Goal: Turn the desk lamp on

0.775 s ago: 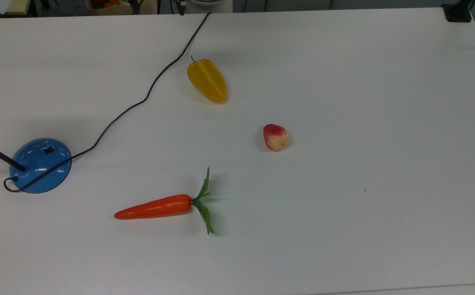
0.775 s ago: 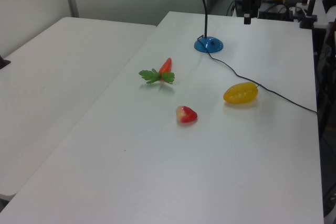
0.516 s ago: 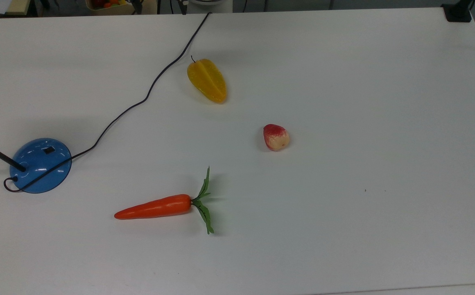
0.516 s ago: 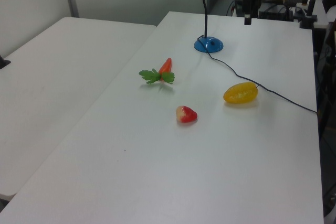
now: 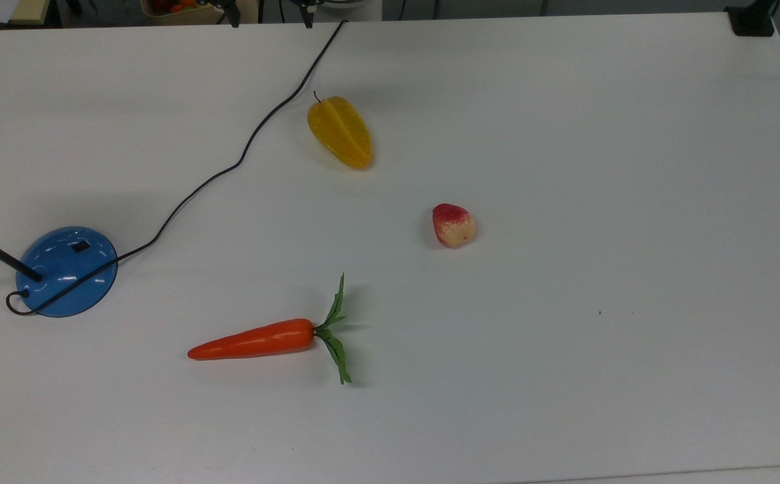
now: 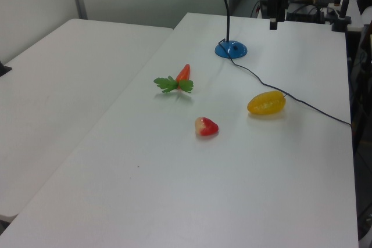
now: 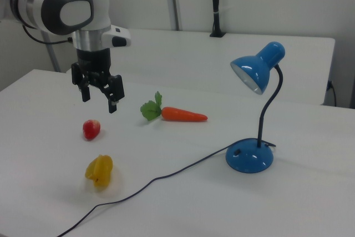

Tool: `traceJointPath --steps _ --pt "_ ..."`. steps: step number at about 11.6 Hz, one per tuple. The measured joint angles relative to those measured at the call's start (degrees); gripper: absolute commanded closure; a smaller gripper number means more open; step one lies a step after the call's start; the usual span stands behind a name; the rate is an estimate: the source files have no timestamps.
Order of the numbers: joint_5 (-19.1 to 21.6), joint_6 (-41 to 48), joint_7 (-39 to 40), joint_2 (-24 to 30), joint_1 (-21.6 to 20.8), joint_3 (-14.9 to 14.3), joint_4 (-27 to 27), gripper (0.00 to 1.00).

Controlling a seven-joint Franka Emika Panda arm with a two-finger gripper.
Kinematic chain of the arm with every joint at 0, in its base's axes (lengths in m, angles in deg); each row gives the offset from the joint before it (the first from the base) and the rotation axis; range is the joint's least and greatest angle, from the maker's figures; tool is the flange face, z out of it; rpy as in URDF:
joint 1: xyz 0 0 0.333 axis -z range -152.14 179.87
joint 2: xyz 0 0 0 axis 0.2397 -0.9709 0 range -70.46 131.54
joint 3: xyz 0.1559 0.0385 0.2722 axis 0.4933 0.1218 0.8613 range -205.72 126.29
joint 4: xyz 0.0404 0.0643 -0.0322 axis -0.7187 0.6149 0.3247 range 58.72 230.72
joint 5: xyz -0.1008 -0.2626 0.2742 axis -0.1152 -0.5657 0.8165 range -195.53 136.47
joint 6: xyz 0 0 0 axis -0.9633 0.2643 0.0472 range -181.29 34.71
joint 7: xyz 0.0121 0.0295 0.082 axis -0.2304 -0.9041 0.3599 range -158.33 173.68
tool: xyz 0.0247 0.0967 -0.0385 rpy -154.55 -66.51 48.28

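Note:
The desk lamp stands at the top view's left, its glossy blue domed base (image 5: 67, 271) carrying a small black switch (image 5: 81, 246). In the right view a thin black gooseneck (image 7: 272, 109) rises from the base (image 7: 249, 157) to the blue shade (image 7: 257, 70), which looks unlit. The black cord (image 5: 242, 151) runs from the base across the table to its far edge. My gripper (image 7: 99, 99) hangs open and empty above the table, on the right view's near side of the red fruit and far to the right view's left of the lamp. In the left view the gripper (image 6: 273, 21) hovers to the right of the base (image 6: 231, 49).
On the white table (image 5: 598, 168) lie an orange carrot (image 5: 255, 339) with green leaves, a yellow starfruit (image 5: 340, 132) beside the cord, and a small red-and-cream fruit (image 5: 453, 225). A second white table (image 6: 64, 85) adjoins at the left view's left.
The gripper's fingertips have edged slightly to the right along the top view's upper edge. The lamp and the fruits have not moved.

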Motion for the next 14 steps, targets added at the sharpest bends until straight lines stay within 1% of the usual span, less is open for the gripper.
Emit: traceJointPath --steps 2,4,5,6,7,8,12,14 --pt "0.0 0.0 -1.7 -0.3 0.1 0.8 0.0 0.0" --pt "0.0 0.0 -1.7 -0.7 0.1 1.5 0.0 0.0" --pt "0.0 0.0 -1.7 -0.9 0.1 1.6 0.1 0.14" --pt "0.0 0.0 -1.7 -1.1 0.1 1.7 0.3 0.41" --pt "0.0 0.0 -1.6 -1.2 0.1 2.1 0.5 0.73" --pt "0.0 0.1 -1.3 -1.4 0.1 2.5 0.6 0.99" --pt "0.3 0.1 0.2 -1.8 0.2 2.8 0.7 1.0" --pt "0.4 -0.3 0.2 -2.2 0.9 2.8 0.7 1.0"
